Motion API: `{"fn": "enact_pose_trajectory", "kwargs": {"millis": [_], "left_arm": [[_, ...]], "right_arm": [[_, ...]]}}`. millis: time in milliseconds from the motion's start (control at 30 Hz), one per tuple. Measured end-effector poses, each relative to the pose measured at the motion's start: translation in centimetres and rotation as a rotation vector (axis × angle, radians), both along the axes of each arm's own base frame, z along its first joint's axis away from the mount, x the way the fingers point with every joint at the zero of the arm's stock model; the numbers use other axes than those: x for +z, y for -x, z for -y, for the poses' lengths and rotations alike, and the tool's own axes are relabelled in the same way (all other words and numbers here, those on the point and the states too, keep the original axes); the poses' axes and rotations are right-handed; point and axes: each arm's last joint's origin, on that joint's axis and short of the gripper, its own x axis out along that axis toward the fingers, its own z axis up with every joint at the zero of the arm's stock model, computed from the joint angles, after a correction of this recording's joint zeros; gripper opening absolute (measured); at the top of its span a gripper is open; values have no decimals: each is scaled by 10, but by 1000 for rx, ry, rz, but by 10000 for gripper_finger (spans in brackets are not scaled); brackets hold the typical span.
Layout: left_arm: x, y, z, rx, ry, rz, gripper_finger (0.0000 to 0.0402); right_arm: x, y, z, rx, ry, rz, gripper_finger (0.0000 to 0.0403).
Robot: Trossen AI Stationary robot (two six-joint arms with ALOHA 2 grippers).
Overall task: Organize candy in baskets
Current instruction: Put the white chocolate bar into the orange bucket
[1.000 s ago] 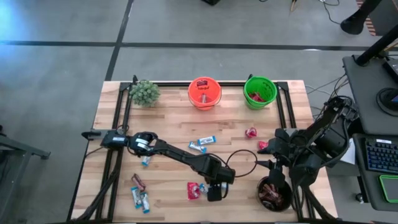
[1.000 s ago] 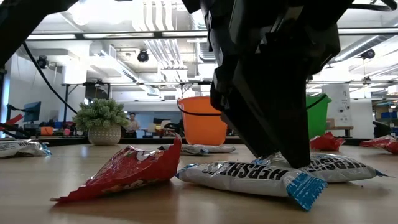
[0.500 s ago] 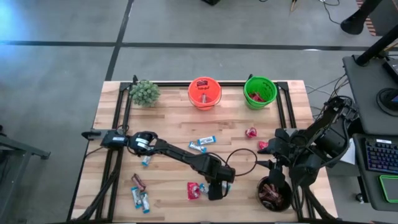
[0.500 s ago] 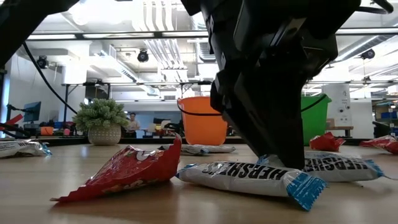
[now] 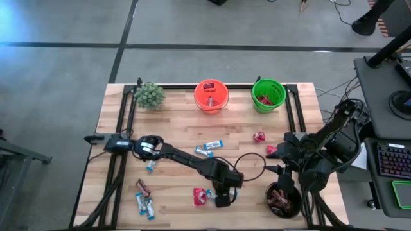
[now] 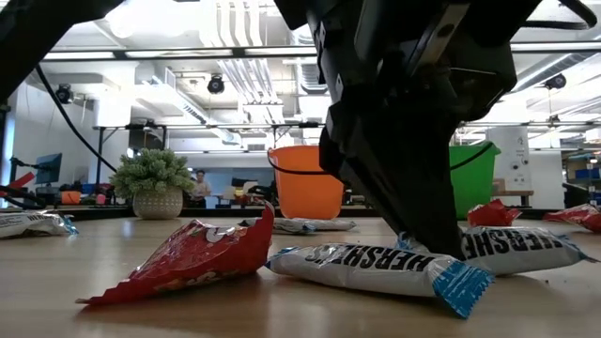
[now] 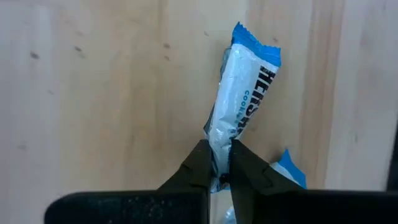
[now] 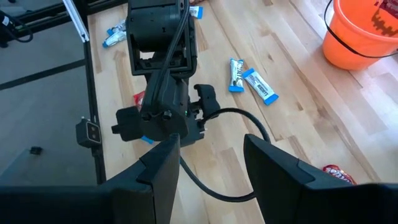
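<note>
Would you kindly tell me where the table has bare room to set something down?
Bare wood lies between the plant and the orange pail, and across the middle strip below both pails. It is crowded at the near edge, where the left gripper pinches a blue-and-white candy beside a red candy.

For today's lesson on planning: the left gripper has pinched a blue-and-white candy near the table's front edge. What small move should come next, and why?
Probably a short straight lift. The left gripper is shut on the blue-and-white candy, which still lies on the table beside a red candy; raising it first should clear its neighbours before carrying it to a basket.
</note>
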Motion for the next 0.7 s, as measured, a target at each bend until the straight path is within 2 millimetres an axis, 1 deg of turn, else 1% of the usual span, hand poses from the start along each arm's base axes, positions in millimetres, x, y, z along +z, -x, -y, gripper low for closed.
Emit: {"fn": "enact_pose_trajectory", "kwargs": {"millis": [133, 267, 400, 500, 633, 700], "left_arm": [[8, -1, 1, -28, -4, 1, 2], [27, -2, 0, -64, -19, 11, 1], [44, 3, -4, -91, -59, -27, 1], [56, 5, -6, -100, -86, -26, 0], [62, 9, -10, -96, -96, -49, 0], [62, 10, -12, -95, -106, -62, 0]], "right_arm": [[0, 0, 0, 0, 0, 0, 169], [0, 0, 0, 0, 5, -5, 169], [0, 1, 1, 1, 4, -4, 169], [1, 1, 2, 3, 10, -1, 169], [1, 1, 2, 28, 53, 6, 169], [1, 1, 2, 36, 68, 9, 169]]}}
